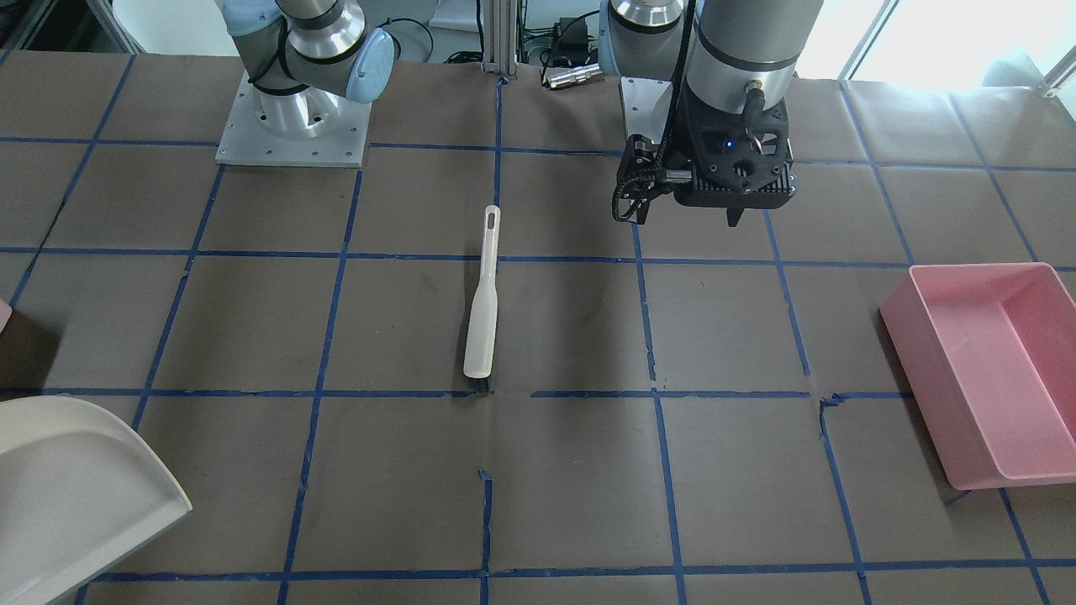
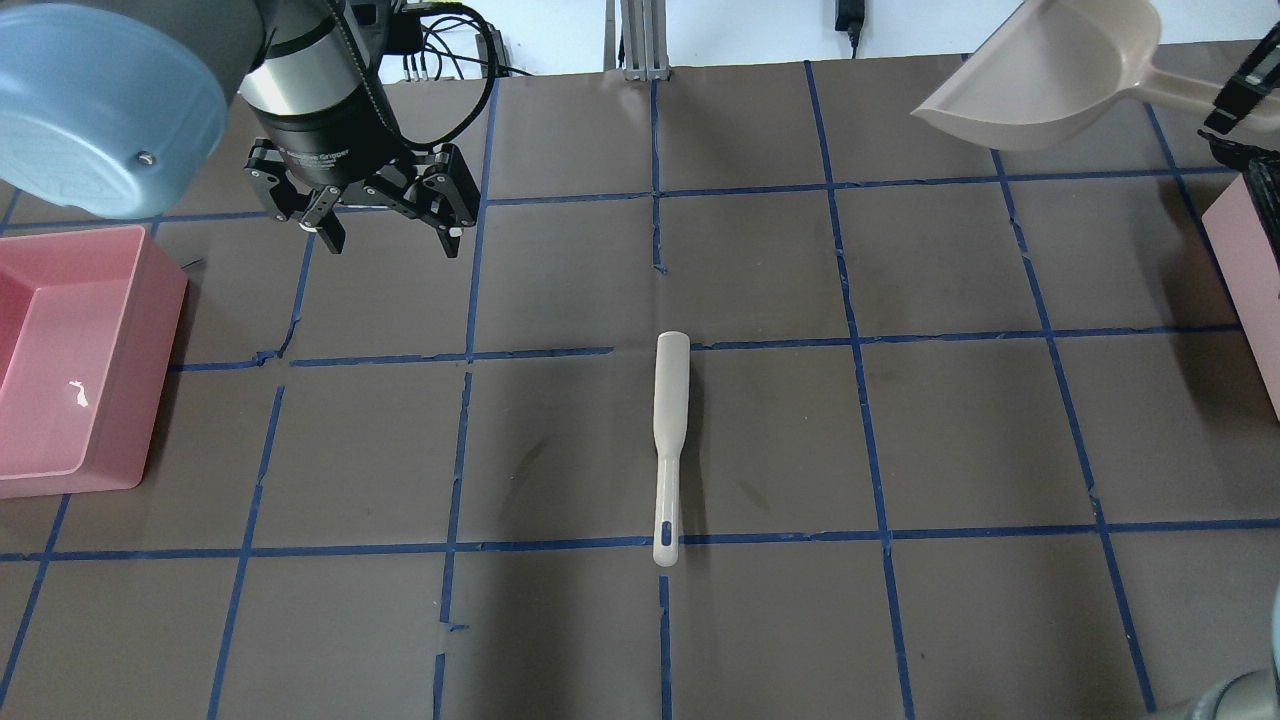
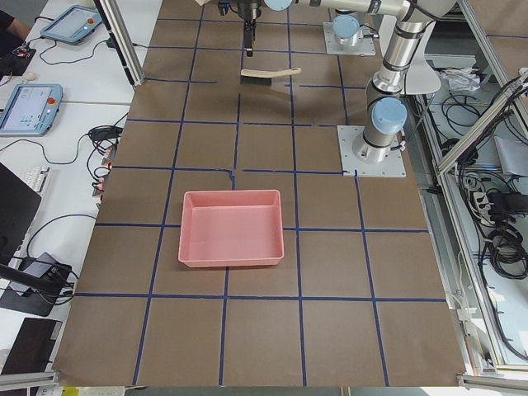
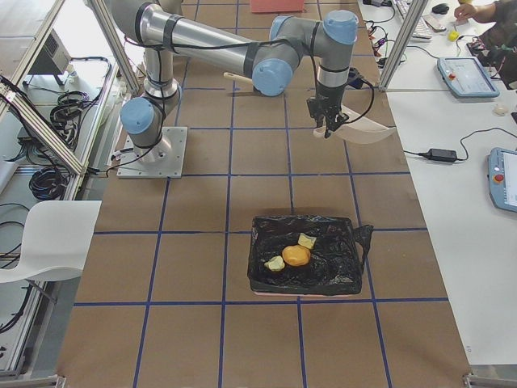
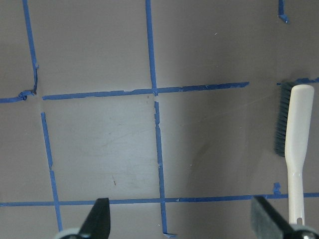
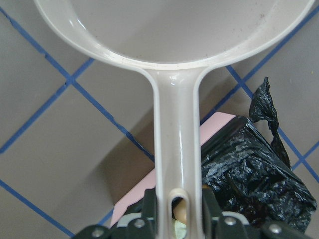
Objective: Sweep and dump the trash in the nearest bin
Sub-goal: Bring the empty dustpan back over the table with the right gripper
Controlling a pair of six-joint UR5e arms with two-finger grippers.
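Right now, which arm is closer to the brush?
Left. The left end effector hangs open off to one side of the brush; the right end effector is farther off, holding the dustpan.

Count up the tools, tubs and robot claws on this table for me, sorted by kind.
Brush: 1
Dustpan: 1
Pink tubs: 2, the open tray and the bin lined with a black bag
Claws: 2, the left claw open and empty, the right claw gripping the dustpan's handle
Total: 6

glossy plastic dustpan [image 6: 177,124]; matt paper table cover [image 1: 252,328]; crinkled shiny bin liner [image 6: 249,181].
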